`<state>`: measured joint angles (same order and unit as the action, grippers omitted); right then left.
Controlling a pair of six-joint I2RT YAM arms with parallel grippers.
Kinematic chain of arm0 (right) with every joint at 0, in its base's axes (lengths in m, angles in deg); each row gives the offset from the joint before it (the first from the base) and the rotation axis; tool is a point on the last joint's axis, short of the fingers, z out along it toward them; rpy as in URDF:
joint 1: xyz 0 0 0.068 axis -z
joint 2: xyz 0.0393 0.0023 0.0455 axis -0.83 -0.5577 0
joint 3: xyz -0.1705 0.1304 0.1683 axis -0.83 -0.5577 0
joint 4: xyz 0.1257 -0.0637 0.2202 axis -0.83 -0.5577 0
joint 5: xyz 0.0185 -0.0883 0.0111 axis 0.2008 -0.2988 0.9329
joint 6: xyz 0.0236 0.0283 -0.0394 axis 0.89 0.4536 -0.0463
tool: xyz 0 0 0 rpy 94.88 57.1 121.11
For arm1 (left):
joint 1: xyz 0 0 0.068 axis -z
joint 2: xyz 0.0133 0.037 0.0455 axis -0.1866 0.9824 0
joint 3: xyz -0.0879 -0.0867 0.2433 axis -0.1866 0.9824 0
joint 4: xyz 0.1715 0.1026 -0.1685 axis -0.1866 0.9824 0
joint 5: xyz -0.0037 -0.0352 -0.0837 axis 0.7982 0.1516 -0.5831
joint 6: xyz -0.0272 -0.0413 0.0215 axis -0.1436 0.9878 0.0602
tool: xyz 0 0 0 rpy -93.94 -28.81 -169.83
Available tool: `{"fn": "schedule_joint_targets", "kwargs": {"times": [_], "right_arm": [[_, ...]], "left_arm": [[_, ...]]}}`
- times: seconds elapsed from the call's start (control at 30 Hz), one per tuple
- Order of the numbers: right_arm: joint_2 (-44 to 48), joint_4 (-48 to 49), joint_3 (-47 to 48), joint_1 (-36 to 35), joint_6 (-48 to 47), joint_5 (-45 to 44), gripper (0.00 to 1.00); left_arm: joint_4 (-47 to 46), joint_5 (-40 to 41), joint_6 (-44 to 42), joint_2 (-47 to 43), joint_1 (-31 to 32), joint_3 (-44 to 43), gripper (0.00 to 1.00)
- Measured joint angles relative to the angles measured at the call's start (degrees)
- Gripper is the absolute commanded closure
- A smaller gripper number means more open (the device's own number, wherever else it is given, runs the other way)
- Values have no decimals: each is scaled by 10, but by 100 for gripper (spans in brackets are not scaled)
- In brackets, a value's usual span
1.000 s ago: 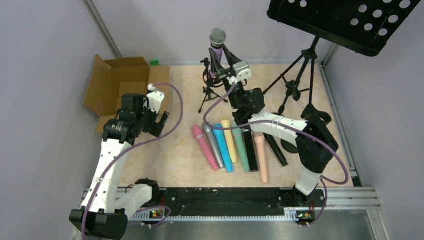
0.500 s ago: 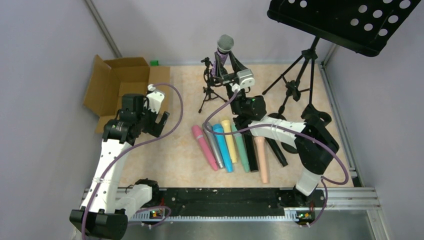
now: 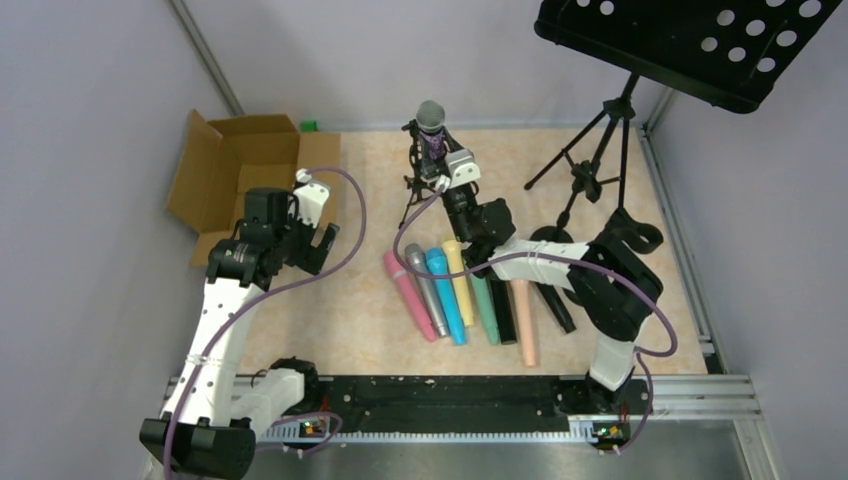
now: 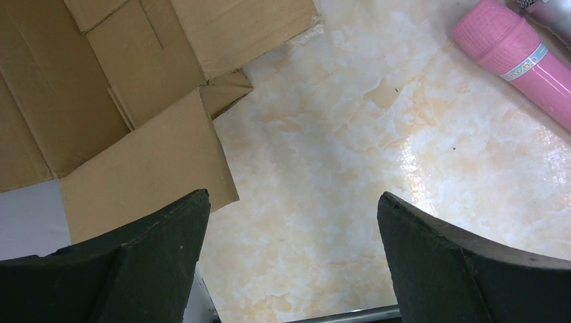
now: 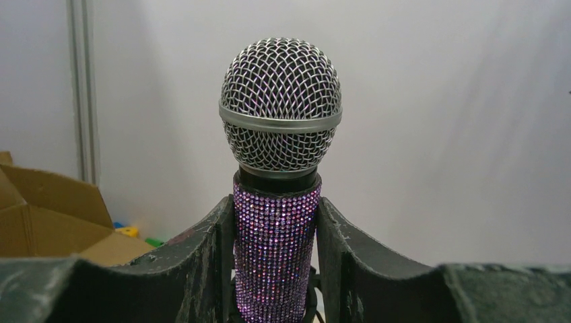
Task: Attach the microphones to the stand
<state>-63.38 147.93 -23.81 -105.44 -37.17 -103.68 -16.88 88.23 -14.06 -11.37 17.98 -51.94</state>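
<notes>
Your right gripper (image 5: 276,229) is pinching the glittery, mesh-headed purple microphone (image 5: 281,108), sitting lower now beside the thin black stand (image 3: 410,185), upper centre. Your left gripper (image 4: 291,198) is hanging spread.

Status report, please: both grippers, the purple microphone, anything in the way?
Left gripper open, empty, near cardboard box. Right gripper shut on purple microphone, upright at tripod stand. Other microphones lie in a row, clear of stand.
</notes>
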Motion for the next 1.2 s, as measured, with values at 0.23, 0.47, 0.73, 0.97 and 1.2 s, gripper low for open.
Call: {"fn": "schedule_joint_targets", "kwargs": {"times": [0.23, 0.47, 0.73, 0.97, 1.2], "right_arm": [[-8, -4, -2, 0, 15, -16, 65], [-10, -39, -2, 0, 42, -25, 20], [64, -169, -9, 0, 78, -31, 9], [185, -242, -78, 0, 120, -44, 1], [305, -320, -221, -5, 205, -47, 6]], "left_arm": [[0, 1, 0, 0, 0, 0, 1], [0, 2, 0, 0, 0, 0, 1], [0, 2, 0, -3, 0, 0, 1], [0, 3, 0, -13, 0, 0, 1], [9, 1, 5, -10, -1, -9, 1]]}}
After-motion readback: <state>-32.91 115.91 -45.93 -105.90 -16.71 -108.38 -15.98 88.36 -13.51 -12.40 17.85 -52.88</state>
